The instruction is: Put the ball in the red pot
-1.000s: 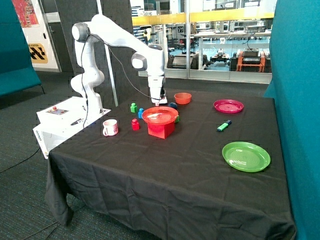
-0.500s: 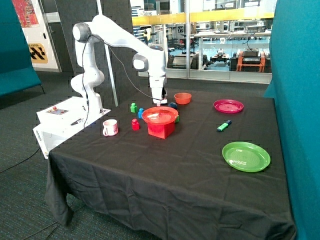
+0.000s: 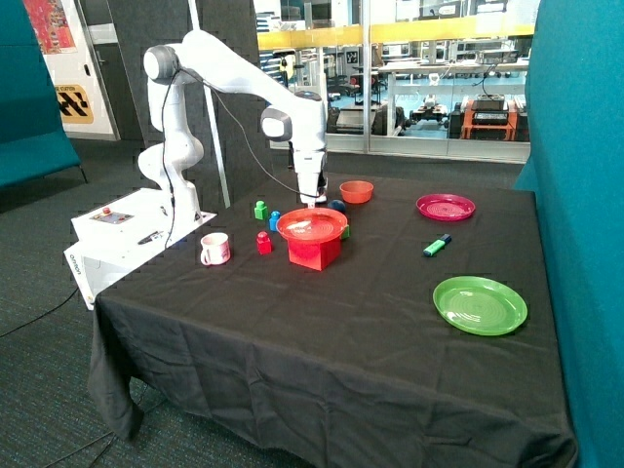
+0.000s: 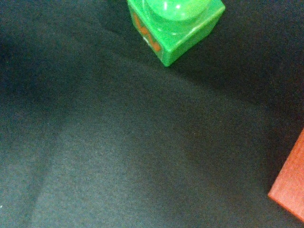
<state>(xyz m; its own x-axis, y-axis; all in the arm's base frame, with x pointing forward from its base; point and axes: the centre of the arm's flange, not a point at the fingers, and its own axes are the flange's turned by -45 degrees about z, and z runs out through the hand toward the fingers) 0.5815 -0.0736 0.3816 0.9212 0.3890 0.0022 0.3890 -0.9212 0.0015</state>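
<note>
My gripper (image 3: 310, 203) is hanging low over the black cloth just behind the red pot (image 3: 315, 250); I cannot tell its state. The ball (image 3: 337, 206) is lying just to its right, near the orange bowl (image 3: 356, 191). So I am judging that I need a short move to the right.

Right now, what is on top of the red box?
A red plate lies on the red pot, covering its opening, so its inside is hidden. The ball sits behind, near the gripper.
</note>
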